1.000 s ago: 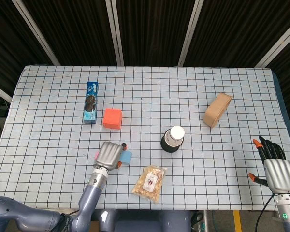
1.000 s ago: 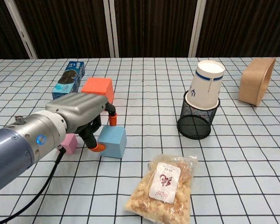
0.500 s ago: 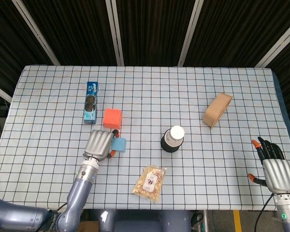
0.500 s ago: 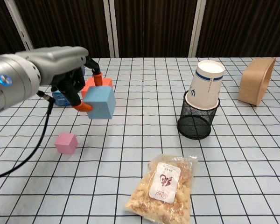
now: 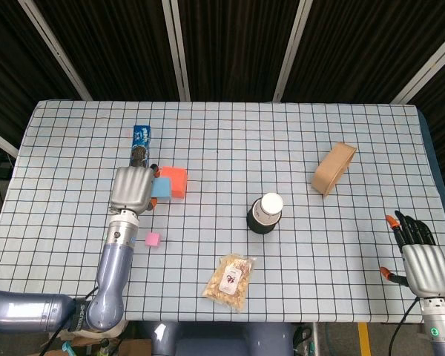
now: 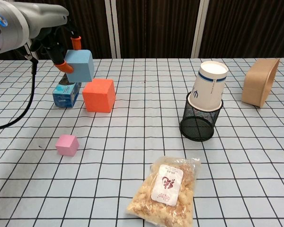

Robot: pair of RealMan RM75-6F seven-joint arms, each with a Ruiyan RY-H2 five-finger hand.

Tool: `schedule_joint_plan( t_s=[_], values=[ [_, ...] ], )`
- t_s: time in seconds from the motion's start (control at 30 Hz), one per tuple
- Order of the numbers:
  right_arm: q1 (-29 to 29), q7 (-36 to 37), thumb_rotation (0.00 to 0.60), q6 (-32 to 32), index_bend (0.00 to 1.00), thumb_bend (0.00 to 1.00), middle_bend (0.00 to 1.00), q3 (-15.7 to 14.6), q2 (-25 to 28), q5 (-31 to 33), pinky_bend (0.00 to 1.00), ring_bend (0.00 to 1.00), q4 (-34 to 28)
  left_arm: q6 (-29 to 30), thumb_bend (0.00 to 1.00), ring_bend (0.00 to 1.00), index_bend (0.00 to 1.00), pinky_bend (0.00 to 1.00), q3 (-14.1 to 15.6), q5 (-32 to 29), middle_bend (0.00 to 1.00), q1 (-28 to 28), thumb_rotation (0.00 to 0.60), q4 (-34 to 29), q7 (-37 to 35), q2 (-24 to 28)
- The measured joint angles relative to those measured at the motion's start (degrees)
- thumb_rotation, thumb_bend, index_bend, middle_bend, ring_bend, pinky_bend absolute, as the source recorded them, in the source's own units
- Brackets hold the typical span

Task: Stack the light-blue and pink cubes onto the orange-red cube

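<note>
Up off the table, left hand grips the light-blue cube | orange-red cube just below-right of it | pink cube lower, apart | right hand empty, fingers spread

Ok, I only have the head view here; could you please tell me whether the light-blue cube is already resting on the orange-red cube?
Observer: No, the left hand holds the light-blue cube in the air, above the orange-red cube and offset to its left.
Operator: Thank you. Is the white paper cup standing straight?
Observer: Yes, the white paper cup stands upright in the black mesh basket.
Operator: And the small pink cube?
Observer: The small pink cube sits flat on the checked tablecloth, touching nothing.
</note>
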Motion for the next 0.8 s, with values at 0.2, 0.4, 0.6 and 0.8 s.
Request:
schedule_joint_plan(
  t_s=[0.2,0.4,0.6,0.8],
  values=[
    [0.1,0.0,0.6,-0.5,0.07,0.1,0.03,0.3,-0.1,1.0,0.1,0.05,0.3,-4.4,0.3,0.74,0.42,0.74,-0.7,-2.5,0.87,-1.2,0.6,6.2,-3.8,0.4],
    [0.3,-0.5,0.6,-0.9,0.07,0.1,0.03,0.4,-0.3,1.5,0.1,0.05,0.4,-8.4,0.3,0.73,0.41,0.73,-0.1,-4.0,0.86,-2.4,0.6,11.3,-6.5,0.8],
    [0.4,-2.2,0.6,-1.1,0.07,0.1,0.03,0.4,-0.7,1.7,0.1,0.05,0.2,-11.1,0.31,0.71,0.42,0.71,0.8,-5.3,0.85,-3.9,0.6,13.5,-7.5,1.2],
    [0.4,-3.7,0.6,-1.1,0.07,0.1,0.03,0.4,-1.0,2.4,0.1,0.05,-0.2,-12.5,0.31,0.7,0.42,0.71,1.6,-6.1,0.85,-6.7,0.6,15.4,-6.1,1.7]
  ],
)
